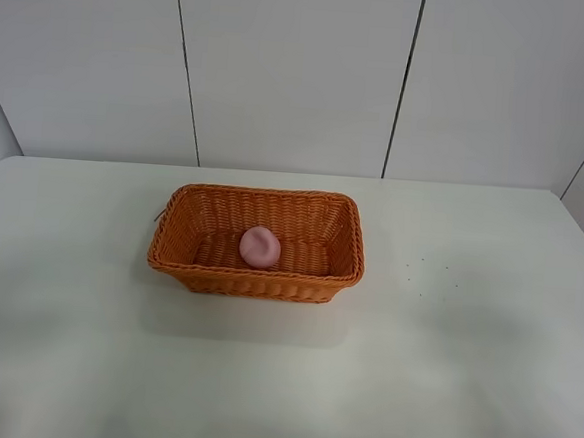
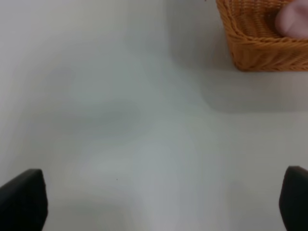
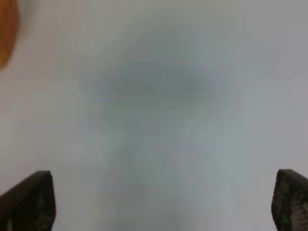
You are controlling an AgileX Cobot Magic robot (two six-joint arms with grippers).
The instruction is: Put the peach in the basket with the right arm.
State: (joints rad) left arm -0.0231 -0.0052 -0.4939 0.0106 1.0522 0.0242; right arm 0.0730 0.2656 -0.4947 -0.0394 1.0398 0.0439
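While the peach lies on the floor of the basket, a little toward the near wall and close to the middle of its length, neither arm shows in the high view. That basket stands on the white tabletop, roughly central and somewhat toward the far edge, with pale wall panels behind it. From the left wrist camera, the left claw hangs over bare tabletop with its two dark fingertips set wide apart at opposite edges of the picture, gripping nothing; a corner of the basket and a blurred pink sliver of the peach appear well beyond them. From the right wrist camera, the right claw likewise has its fingertips spread far apart and empty, above plain tabletop darkened by a soft shadow. Only a blurred orange edge of the basket enters that view at one corner, well away from the fingers, and the peach is not seen there at all.
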